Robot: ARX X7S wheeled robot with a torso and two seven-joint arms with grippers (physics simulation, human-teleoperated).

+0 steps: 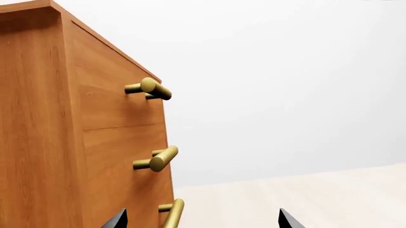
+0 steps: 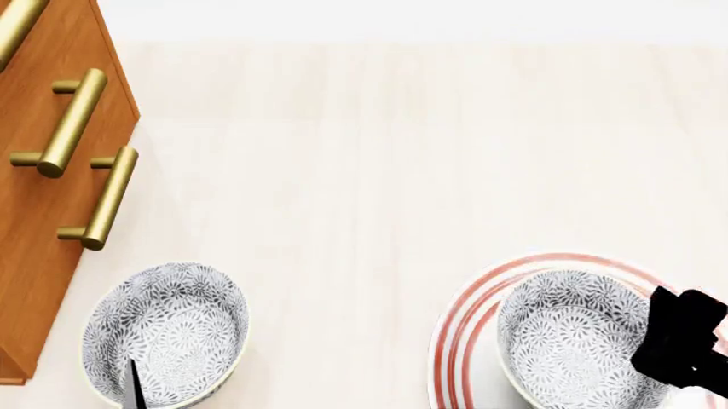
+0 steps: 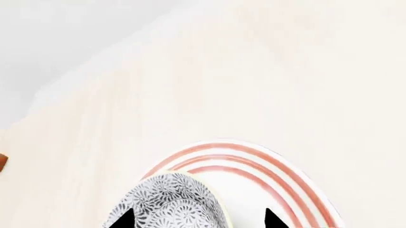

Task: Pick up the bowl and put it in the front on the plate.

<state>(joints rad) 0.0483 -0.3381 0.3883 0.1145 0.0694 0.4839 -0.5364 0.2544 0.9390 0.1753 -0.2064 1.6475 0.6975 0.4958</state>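
Item one, far left: wooden cabinet [image 2: 40, 196] with brass bar handles [image 2: 71, 122], standing on the pale table [image 2: 364, 170]; no part in the task, but my left arm works close by it, and a careless swing could knock a handle. Item two: spare bowl [image 2: 167, 331], grey floral, resting on the table near the cabinet's foot, with a thin dark tip of my left gripper [image 1: 199, 219] just over its near rim in the head view. The left wrist view shows its two fingertips spread apart with nothing between them, so I count that hand open and empty; a stray dip there would nudge this bowl. Item three, right: plate [image 2: 465, 328], white with red rings, part cut off by the frame edge. Item four: the bowl [image 2: 572, 336], same pattern, sitting inside the plate's rings. I judge it placed or nearly so. Item five, far right: my right gripper [image 3: 197, 219], dark, overlapping the bowl's right rim in the head view; the wrist view shows its tips set wide on either side of the bowl wall. Whether they are touching it I cannot tell. Risks as I judge them: if a finger is hooked on the rim, lifting away would drag or tip the bowl, slide the plate, or chip either piece.
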